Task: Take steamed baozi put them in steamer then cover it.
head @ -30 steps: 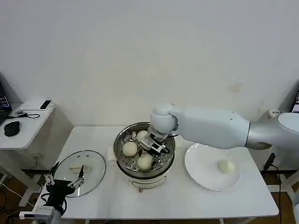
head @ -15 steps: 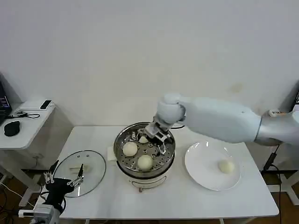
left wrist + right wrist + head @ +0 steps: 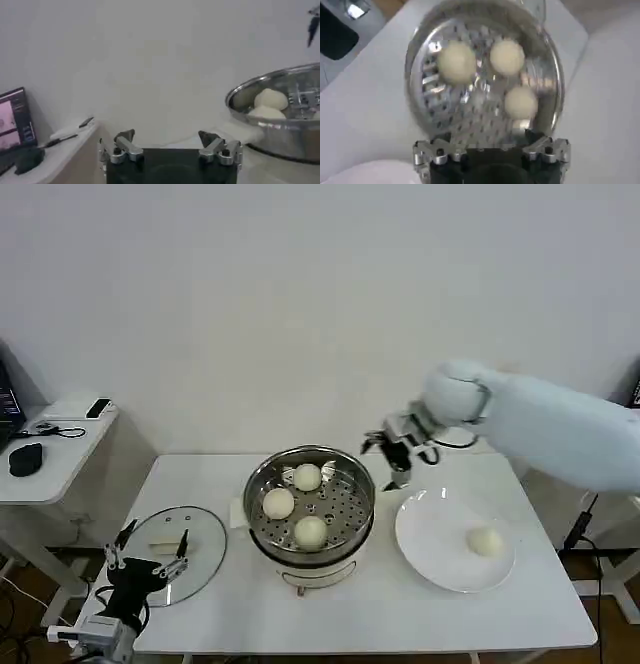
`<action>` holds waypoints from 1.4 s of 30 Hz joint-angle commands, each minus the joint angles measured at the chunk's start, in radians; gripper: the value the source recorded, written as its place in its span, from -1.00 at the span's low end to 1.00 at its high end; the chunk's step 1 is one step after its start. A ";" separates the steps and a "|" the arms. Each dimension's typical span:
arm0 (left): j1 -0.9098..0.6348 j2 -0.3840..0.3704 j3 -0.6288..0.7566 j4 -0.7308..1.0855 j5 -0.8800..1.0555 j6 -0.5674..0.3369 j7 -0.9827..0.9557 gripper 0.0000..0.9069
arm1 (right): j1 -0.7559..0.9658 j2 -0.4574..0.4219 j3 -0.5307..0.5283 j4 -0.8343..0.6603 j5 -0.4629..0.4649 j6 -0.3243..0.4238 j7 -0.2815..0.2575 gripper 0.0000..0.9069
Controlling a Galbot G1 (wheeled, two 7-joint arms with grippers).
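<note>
Steel steamer (image 3: 310,509) at table centre holds three baozi (image 3: 311,531); a fourth (image 3: 485,540) lies on the white plate (image 3: 430,554) right. Right gripper (image 3: 390,452) hangs open and empty between them, farther back. Left gripper (image 3: 148,562), open and empty, hovers over the cover (image 3: 195,534) at the near left; no writing is readable.

We look down on a white table (image 3: 380,614). At its centre sits the steel steamer (image 3: 311,506), holding three buns: one at twelve o'clock (image 3: 308,477), one at nine o'clock (image 3: 278,503), one at six o'clock (image 3: 311,531). At three o'clock from the pot lies a white plate (image 3: 440,544) with a fourth bun (image 3: 485,541). Our right gripper (image 3: 392,453) hangs open and empty above the gap between pot and plate. At nine o'clock lies the glass lid (image 3: 172,553); our left gripper (image 3: 148,564), open, hovers at its near edge.
</note>
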State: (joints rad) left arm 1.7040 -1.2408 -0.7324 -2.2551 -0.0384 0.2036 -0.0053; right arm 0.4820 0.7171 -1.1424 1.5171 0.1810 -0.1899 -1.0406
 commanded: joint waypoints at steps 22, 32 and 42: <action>0.003 -0.017 0.025 -0.007 0.015 0.002 0.000 1.00 | -0.436 -0.293 0.195 -0.092 -0.257 -0.028 0.033 1.00; 0.005 -0.016 0.012 -0.003 0.013 0.002 0.001 1.00 | -0.545 -0.224 0.277 -0.192 -0.309 -0.027 0.044 1.00; 0.002 -0.017 0.009 0.001 0.014 0.004 0.001 1.00 | -0.566 -0.159 0.308 -0.256 -0.320 -0.027 0.051 1.00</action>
State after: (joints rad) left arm 1.7054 -1.2578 -0.7226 -2.2541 -0.0247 0.2072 -0.0045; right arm -0.0386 0.5223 -0.8697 1.3148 -0.1217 -0.2161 -0.9927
